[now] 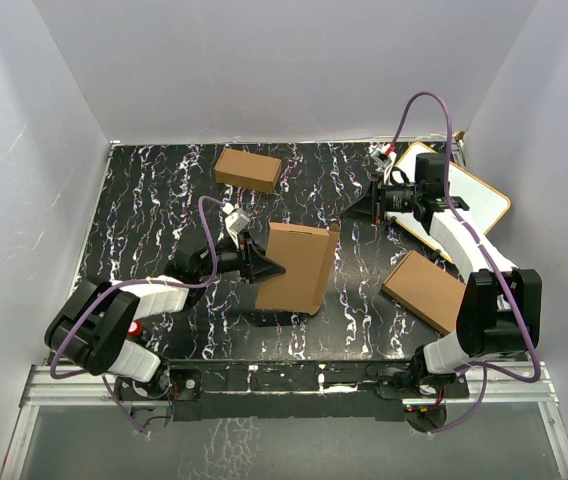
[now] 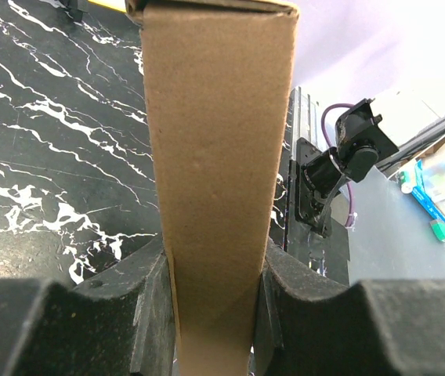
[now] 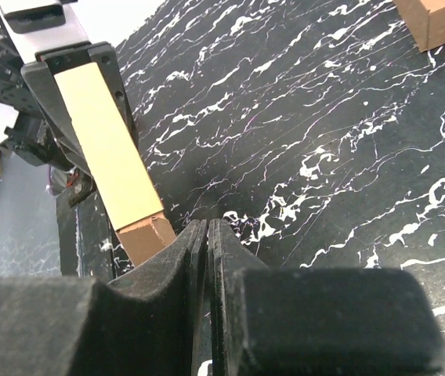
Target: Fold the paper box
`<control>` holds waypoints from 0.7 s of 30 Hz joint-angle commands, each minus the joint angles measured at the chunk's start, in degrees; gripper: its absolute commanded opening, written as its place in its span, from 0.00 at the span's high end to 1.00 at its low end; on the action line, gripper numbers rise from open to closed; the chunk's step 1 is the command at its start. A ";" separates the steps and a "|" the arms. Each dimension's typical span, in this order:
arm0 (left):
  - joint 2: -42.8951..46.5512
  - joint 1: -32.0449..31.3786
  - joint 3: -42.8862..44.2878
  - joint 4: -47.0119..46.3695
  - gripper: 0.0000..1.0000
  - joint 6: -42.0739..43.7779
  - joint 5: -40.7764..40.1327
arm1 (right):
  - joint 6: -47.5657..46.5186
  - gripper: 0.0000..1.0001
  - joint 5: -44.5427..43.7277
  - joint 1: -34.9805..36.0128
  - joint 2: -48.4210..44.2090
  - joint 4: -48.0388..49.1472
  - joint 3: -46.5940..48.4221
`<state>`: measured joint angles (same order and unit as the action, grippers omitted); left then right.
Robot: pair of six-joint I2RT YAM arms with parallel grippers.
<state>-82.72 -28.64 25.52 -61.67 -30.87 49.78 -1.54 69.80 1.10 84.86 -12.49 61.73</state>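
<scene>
Black marbled table (image 1: pixel 144 200) with 2 brown cartons on it, well apart: small carton (image 1: pixel 247 168) near the back edge, flat carton (image 1: pixel 422 290) at the right front. Yellow-rimmed white board (image 1: pixel 482 198) lies at the back right corner.

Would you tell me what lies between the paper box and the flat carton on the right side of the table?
Nothing: only bare tabletop separates the paper box from the flat carton, as the top view shows.

Central paper box (image 1: pixel 296 268), small carton (image 1: pixel 248 168) behind (leftward), flat carton (image 1: pixel 426 290) at right
</scene>
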 commanded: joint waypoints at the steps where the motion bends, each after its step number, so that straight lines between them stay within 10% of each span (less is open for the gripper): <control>1: 0.54 0.24 1.57 -2.30 0.98 1.08 1.29 | -6.34 0.88 -0.81 1.62 -1.78 -2.46 2.89; 21: 0.97 0.27 1.53 -0.87 0.98 1.69 0.03 | -16.19 0.91 -3.56 4.26 -6.20 -8.60 2.12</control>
<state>-82.83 -28.64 25.52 -61.54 -30.39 49.43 -14.20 66.06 4.58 80.01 -21.15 61.76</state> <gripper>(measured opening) 0.314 0.091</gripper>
